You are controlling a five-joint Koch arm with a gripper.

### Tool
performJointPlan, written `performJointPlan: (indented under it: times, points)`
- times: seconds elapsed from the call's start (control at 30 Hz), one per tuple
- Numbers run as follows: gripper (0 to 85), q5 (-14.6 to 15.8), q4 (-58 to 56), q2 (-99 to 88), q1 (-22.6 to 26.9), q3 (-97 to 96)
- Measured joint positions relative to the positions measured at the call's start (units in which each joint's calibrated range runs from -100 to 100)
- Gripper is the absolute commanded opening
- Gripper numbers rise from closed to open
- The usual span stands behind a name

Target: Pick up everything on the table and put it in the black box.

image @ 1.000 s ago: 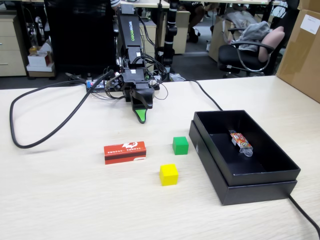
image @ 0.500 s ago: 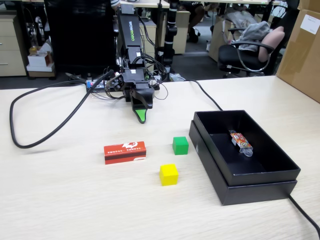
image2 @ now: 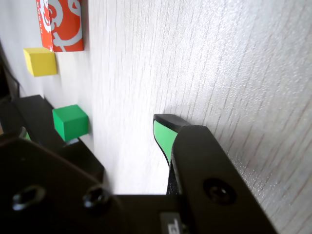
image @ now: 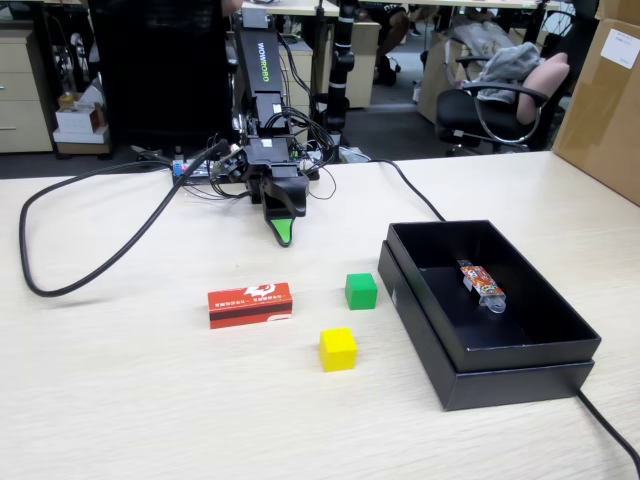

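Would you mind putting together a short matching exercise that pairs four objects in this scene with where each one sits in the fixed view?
Things:
1. green cube
2. yellow cube
3. red carton
4. wrapped packet

Places (fixed view):
A. inside the black box
B. farthest left of the four, lying flat on the table
C. on the table, just left of the box's near-left wall
D. on the table, nearest the camera of the loose items

Pairs: 1-C, 2-D, 3-B, 4-A
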Motion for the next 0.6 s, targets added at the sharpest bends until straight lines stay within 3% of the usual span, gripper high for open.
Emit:
performJointPlan:
  times: [0.6]
  points:
    - [48.4,0.2,-46.1,0.5,0.7,30.0]
